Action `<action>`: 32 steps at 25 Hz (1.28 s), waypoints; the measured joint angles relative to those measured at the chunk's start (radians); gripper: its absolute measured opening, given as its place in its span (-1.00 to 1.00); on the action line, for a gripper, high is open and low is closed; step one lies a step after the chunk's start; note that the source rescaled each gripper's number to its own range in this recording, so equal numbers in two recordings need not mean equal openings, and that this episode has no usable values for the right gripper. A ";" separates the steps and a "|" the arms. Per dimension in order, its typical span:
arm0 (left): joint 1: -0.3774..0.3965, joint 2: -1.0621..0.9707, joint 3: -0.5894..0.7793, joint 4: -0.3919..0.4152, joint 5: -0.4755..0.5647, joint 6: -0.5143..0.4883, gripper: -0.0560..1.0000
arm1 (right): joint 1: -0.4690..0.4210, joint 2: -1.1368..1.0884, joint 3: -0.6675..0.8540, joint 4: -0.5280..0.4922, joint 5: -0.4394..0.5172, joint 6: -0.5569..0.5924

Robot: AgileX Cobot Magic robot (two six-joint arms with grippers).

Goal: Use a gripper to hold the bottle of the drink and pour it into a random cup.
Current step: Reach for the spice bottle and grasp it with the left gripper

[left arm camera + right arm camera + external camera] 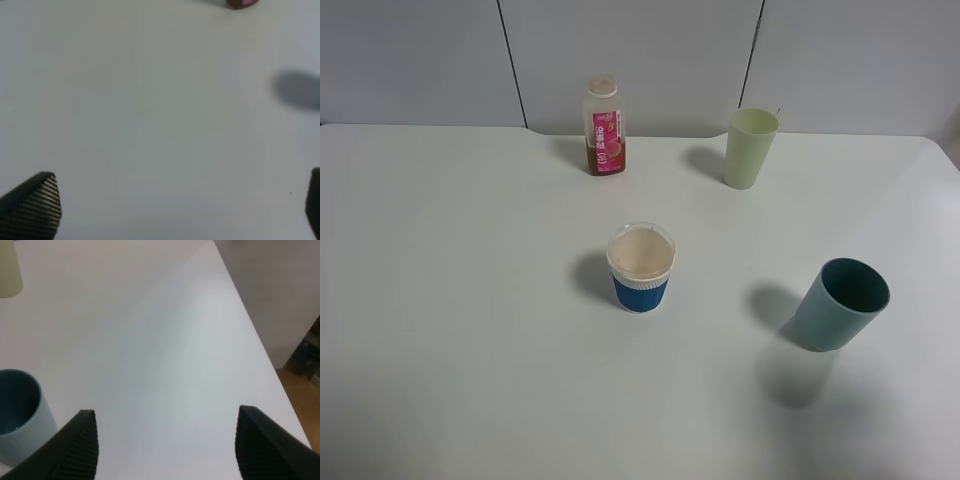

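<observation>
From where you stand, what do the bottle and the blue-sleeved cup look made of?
The bottle looks like translucent plastic, semi-glossy: brown liquid shows through below its pink label. The cup seems matte white paper, with a rolled rim and a blue sleeve, probably cardboard.
</observation>
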 joint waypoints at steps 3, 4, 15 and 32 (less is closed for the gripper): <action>0.000 0.000 0.000 0.000 0.000 0.000 1.00 | 0.000 0.000 0.000 0.000 0.000 0.000; 0.000 0.000 0.000 0.000 0.000 0.000 1.00 | 0.000 0.000 0.000 0.000 0.000 0.000; 0.000 0.000 0.000 0.000 0.000 0.000 1.00 | 0.000 0.000 0.000 0.000 0.000 0.000; 0.000 0.000 0.000 0.000 0.000 0.000 1.00 | 0.000 0.000 0.000 0.000 0.000 0.000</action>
